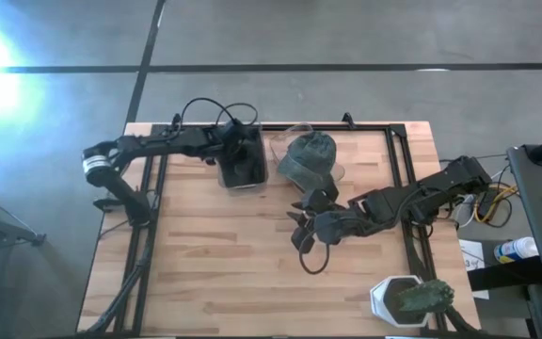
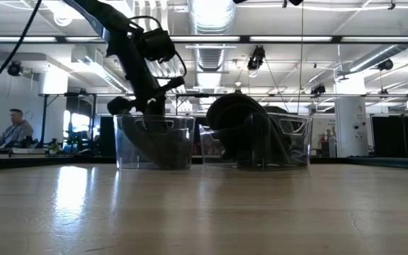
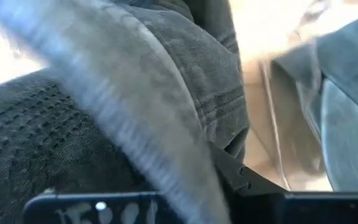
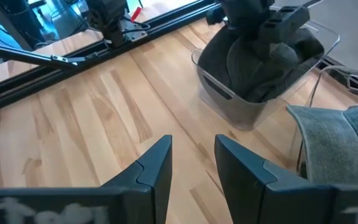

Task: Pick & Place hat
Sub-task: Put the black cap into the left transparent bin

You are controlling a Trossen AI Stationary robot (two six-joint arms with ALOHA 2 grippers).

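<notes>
A dark hat [image 1: 243,172] lies bunched in a clear bin [image 2: 129,145] at the table's far middle. My left gripper [image 1: 241,151] reaches down into that bin from the left and sits right on the hat [image 3: 73,143]; cloth fills its wrist view. A grey-green hat [image 1: 309,158] sits in a second clear bin [image 2: 296,145] just right of the first. My right gripper [image 4: 194,149] is open and hovers over bare wood near the table's middle [image 1: 299,222], on the near side of the grey-green hat [image 4: 344,149], with nothing between its fingers.
A white pot with a green plant [image 1: 407,299] stands at the near right corner. Black frame rails [image 1: 412,188] run along the table's sides and far edge. A cable loop [image 1: 313,262] hangs below the right wrist. A person [image 2: 16,131] sits far behind the table.
</notes>
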